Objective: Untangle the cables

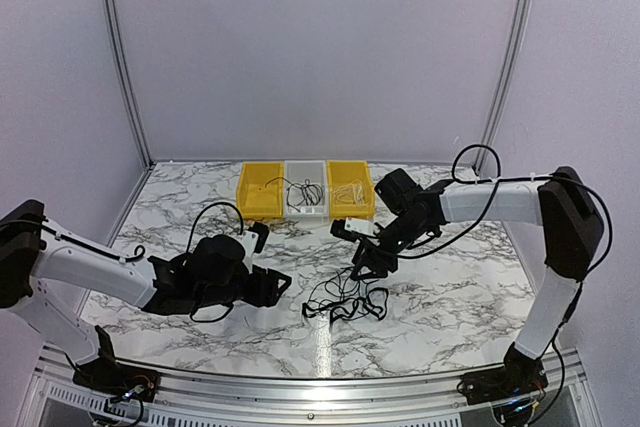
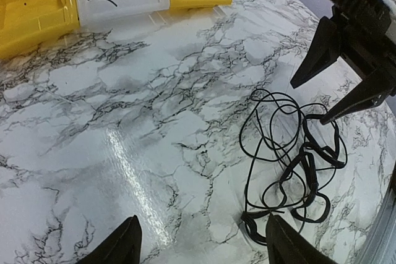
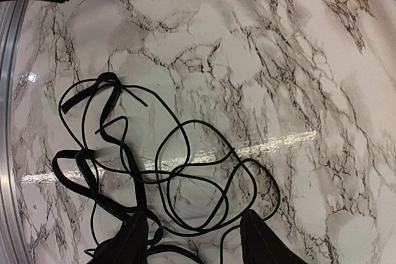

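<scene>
from above, the cables [image 1: 345, 301] lie in a loose black tangle on the marble counter [image 1: 450, 292], near its middle. they are well apart from the three bins along the back edge: a yellow bin [image 1: 259, 190], a clear bin [image 1: 306, 190] with a dark cord [image 1: 308, 192] in it, and a second yellow bin [image 1: 351, 188]. the left jaws stand wide open and empty just left of the tangle, apart from it. the right jaws hang open over its far side.

in the left wrist view, the left fingers [image 2: 120, 245] sit at the bottom edge, spread wide with bare counter between them. the cables [image 2: 309, 174] lie to the right, one loop close to the right-hand finger. the right jaws reach in from the top right, open; whether the lower tip touches a strand i cannot tell.

in the right wrist view, the right fingers [image 3: 133, 239] are spread at the bottom edge. several strands run between them, and nothing is pinched.
</scene>
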`<state>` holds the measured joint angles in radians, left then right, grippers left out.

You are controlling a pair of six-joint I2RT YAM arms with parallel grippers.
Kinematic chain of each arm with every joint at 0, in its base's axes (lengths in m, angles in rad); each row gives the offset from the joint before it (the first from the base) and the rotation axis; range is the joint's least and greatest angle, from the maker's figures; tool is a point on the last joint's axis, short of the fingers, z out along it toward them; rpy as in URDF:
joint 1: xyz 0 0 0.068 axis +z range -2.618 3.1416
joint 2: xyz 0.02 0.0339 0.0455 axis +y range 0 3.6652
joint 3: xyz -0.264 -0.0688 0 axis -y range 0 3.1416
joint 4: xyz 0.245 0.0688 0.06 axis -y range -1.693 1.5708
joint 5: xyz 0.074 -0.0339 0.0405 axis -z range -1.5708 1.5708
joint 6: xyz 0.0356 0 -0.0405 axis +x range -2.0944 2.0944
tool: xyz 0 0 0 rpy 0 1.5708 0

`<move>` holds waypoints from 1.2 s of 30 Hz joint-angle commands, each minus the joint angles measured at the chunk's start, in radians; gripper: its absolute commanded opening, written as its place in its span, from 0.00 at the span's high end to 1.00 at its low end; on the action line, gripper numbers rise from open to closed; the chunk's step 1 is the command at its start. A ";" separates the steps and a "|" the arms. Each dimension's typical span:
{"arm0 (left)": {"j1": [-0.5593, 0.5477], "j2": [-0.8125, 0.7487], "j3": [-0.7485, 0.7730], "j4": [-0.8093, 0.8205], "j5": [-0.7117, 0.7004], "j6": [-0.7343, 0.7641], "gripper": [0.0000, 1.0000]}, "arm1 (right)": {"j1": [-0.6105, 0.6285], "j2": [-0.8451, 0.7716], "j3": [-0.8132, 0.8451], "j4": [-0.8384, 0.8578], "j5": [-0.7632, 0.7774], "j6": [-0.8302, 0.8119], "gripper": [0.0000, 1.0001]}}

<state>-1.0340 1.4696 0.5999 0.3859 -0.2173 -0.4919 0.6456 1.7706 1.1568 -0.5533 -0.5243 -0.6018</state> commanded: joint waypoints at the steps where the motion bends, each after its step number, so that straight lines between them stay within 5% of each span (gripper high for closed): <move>1: -0.029 0.041 0.021 0.030 -0.036 -0.106 0.29 | 0.027 0.049 0.082 0.003 0.015 0.037 0.50; 9: -0.054 0.046 0.014 0.030 -0.073 -0.145 0.29 | 0.033 0.089 0.098 0.008 0.049 0.055 0.62; 19: -0.061 0.052 0.020 0.030 -0.091 -0.153 0.29 | 0.033 0.082 0.111 0.007 0.040 0.067 0.99; 36: -0.112 0.197 0.277 0.199 -0.117 0.032 0.26 | 0.052 -0.173 0.244 -0.150 -0.155 0.102 1.00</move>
<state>-1.1385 1.6215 0.8280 0.4759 -0.3161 -0.5022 0.6724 1.6283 1.3697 -0.6533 -0.6281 -0.5198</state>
